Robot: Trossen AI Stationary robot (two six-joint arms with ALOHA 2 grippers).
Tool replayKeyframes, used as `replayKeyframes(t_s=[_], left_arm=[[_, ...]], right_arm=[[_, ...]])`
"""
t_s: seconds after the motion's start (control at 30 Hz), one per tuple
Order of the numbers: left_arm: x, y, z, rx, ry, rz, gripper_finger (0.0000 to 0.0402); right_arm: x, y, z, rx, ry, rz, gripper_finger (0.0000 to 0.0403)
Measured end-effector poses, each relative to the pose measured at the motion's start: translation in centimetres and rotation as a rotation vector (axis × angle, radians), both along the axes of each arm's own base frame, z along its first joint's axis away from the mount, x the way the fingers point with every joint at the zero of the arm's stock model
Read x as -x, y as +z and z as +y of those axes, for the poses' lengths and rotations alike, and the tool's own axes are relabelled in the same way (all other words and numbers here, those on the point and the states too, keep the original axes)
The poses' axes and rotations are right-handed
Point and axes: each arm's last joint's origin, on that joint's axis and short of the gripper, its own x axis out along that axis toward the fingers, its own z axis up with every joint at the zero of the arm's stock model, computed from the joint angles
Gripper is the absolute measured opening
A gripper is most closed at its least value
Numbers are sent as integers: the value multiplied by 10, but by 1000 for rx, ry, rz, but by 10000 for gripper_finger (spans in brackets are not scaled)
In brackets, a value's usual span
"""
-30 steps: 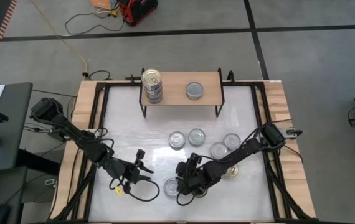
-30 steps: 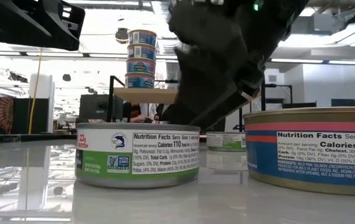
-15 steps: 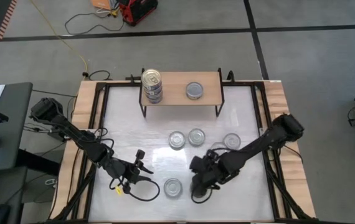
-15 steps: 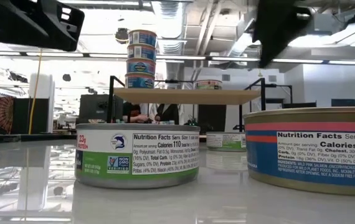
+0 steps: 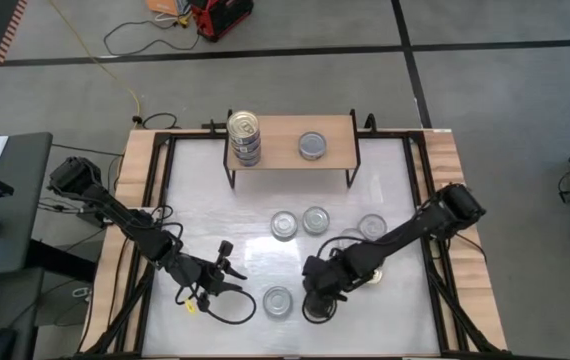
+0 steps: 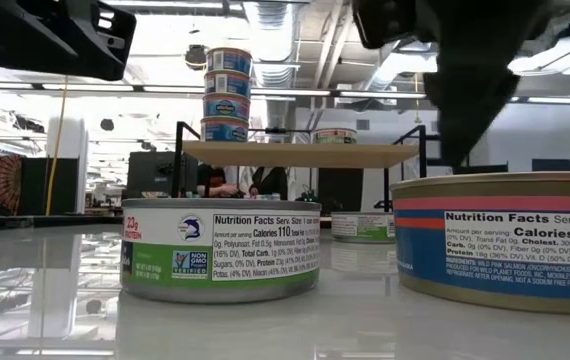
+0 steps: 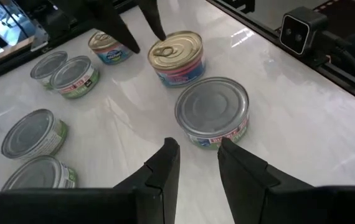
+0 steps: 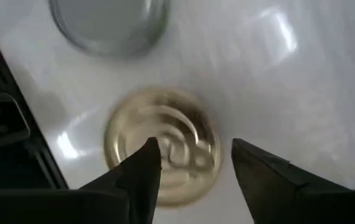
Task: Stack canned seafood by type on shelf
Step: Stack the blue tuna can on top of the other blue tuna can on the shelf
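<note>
Right tool point(image 8: 193, 165) hovers above gold-topped can point(image 8: 162, 146) near table point(image 5: 215, 215) front edge, fingers spread, grasping nothing. Left tool point(image 7: 196, 165) idle, fingers narrowly parted, empty, just short of silver-topped can point(image 7: 212, 111). Four-can stack point(image 5: 244, 137) on shelf point(image 5: 285, 150).

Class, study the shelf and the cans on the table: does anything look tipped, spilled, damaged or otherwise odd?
Nothing stands out. The stack of cans and the single can sit upright on the shelf; the loose cans on the table stand upright, nothing spilled.
</note>
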Motion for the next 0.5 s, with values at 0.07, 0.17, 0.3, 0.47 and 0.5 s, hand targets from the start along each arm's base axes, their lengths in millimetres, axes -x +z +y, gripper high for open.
replayKeyframes(t_s=[0.07,0.17,0.3,0.47,0.5], left_arm=[[0,0,0,-5,-1,4,102],[0,-1,0,-14,-3,7,102],[1,-1,1,-26,-1,10,102],[0,-1,1,-51,-1,3,102],[0,-1,1,-51,-1,3,102]], right_arm=[[2,-6,-4,-11,5,32,220],[2,-13,-9,-38,3,60,212],[2,-16,-9,-73,26,62,204],[2,-16,-10,-75,37,69,179],[3,-17,-10,-74,35,74,170]])
